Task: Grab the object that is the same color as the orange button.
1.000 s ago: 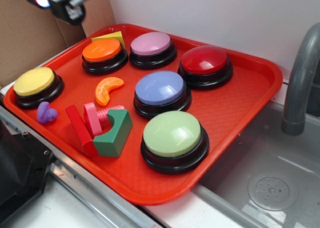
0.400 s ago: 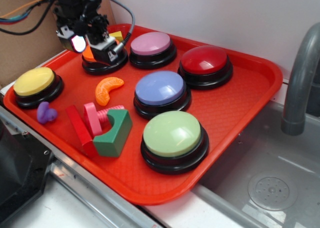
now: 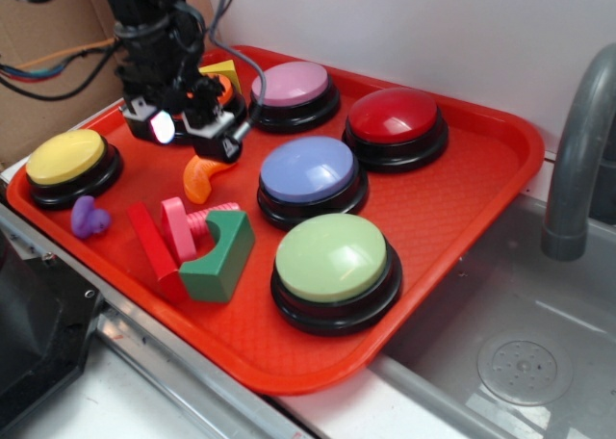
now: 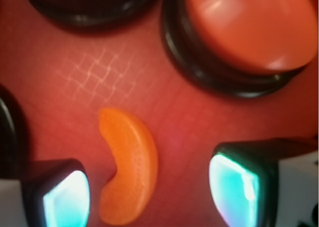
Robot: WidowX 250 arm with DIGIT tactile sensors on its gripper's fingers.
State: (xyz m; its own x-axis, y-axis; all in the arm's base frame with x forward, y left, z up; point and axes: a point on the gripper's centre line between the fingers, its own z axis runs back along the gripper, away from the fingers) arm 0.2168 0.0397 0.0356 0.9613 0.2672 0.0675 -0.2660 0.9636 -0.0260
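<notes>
Mostly the risk comes from how off-centre the orange segment (image 4: 128, 167) lies between the two fingers. In the wrist view, going left to right, the left fingertip (image 4: 57, 194) sits at the lower left, the segment curves just beside it with its lower end close to that pad, then comes a wide stretch of bare red tray (image 4: 184, 137), and only then the right fingertip (image 4: 246, 184). If the hand (image 3: 191, 136) drops straight down and closes from here, I judge the left finger could land on the segment's tip or nudge it sideways, and the glossy crescent could skid out across the smooth tray. A second hazard is the orange button (image 4: 249, 28) at the upper right of that view: it sits near the right finger, so a drift that way could bump its black base or press its top.

From the exterior view, the arm reaches in from the upper left and points steeply down, the hand spread apart and pinching nothing. It hovers over the tray's left part, partly hiding the orange button behind it, with the segment (image 3: 202, 177) peeking out just below its fingers, between the yellow button (image 3: 65, 157) and the blue button (image 3: 308, 169).
</notes>
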